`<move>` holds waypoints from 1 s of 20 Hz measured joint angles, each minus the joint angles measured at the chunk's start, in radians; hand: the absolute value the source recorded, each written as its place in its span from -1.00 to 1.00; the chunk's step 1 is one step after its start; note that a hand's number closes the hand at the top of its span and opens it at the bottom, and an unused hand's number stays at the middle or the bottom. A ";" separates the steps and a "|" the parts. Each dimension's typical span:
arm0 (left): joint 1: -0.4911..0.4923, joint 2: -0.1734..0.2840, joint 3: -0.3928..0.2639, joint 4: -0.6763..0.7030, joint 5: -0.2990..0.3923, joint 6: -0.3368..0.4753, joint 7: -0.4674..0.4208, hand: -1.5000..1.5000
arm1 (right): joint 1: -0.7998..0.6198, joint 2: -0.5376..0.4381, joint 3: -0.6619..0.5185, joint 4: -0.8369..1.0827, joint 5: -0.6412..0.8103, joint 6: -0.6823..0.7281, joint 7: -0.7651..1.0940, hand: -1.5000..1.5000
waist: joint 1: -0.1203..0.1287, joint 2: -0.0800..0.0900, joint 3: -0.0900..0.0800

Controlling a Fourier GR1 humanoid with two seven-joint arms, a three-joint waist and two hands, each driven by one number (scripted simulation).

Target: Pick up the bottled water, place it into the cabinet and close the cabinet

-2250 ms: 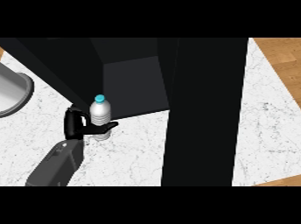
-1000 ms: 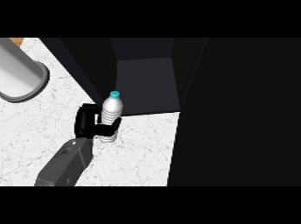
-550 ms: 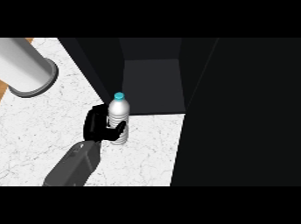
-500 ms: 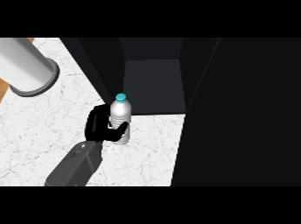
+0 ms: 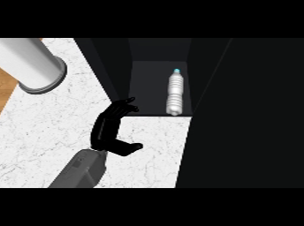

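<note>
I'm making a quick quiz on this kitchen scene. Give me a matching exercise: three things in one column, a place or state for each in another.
Things:
1. bottled water
2. robot hand
3. white cylinder

Places or states:
A. open, holding nothing, over the marble counter
B. at the view's upper left
C. inside the dark cabinet

Pairs: 1-C, 2-A, 3-B

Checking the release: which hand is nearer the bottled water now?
Left. The left hand is open on the counter, just outside the cabinet, left of and below the bottled water. The right hand is out of view.
</note>
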 measured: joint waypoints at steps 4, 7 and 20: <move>0.129 0.068 -0.031 -0.166 0.002 -0.023 0.032 -1.00 | 0.003 -0.021 0.045 -0.008 0.000 0.019 0.009 1.00 | 0.008 -0.002 0.000; 0.226 0.131 -0.029 -0.290 0.009 -0.017 0.045 -1.00 | 0.013 -0.013 0.112 -0.014 -0.001 0.013 0.019 1.00 | 0.010 -0.003 -0.001; 0.531 0.427 0.091 -0.613 0.031 -0.036 0.034 -1.00 | -0.104 0.045 0.506 -0.022 0.024 -0.119 0.077 1.00 | 0.016 0.000 -0.004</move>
